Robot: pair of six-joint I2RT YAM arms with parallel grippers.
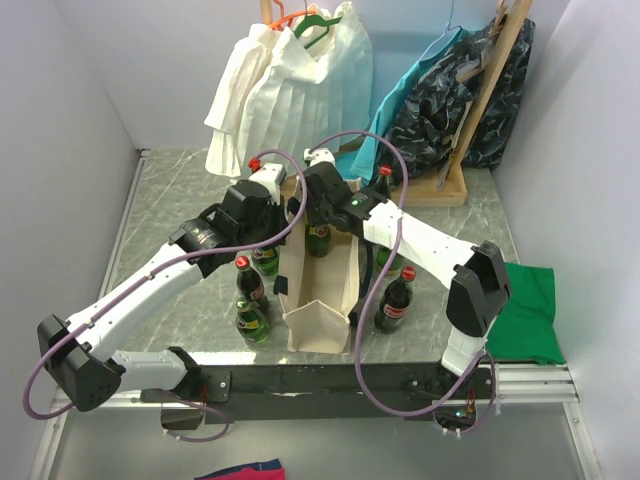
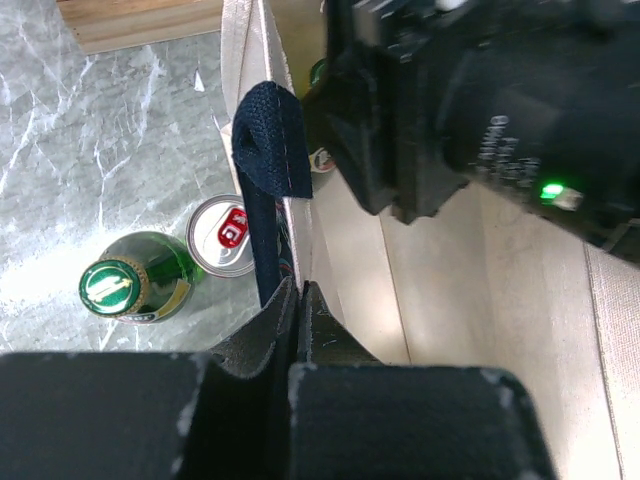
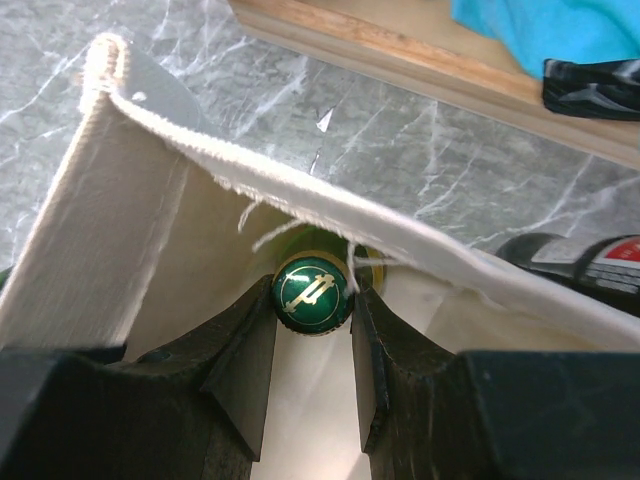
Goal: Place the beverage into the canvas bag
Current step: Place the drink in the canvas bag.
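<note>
The cream canvas bag [image 1: 322, 325] stands open at the table's middle, with a navy strap [image 2: 270, 140] hanging on its left wall. My left gripper [image 1: 289, 203] is shut on the bag's left rim [image 2: 300, 250], and its jaws [image 2: 299, 292] pinch the canvas. My right gripper [image 1: 321, 208] is inside the bag's mouth, shut on the green cap of a green glass bottle [image 3: 312, 290]. The bottle [image 1: 318, 240] hangs upright between the fingers [image 3: 250, 350], just below the frayed far rim [image 3: 300, 192].
Several bottles stand round the bag: a green one [image 2: 125, 290] and a red-capped one [image 2: 225, 235] on its left, cola bottles [image 1: 397, 300] on its right. A white pleated garment [image 1: 290, 90] and a wooden rack [image 1: 440, 188] are behind. A green cloth [image 1: 530, 310] lies right.
</note>
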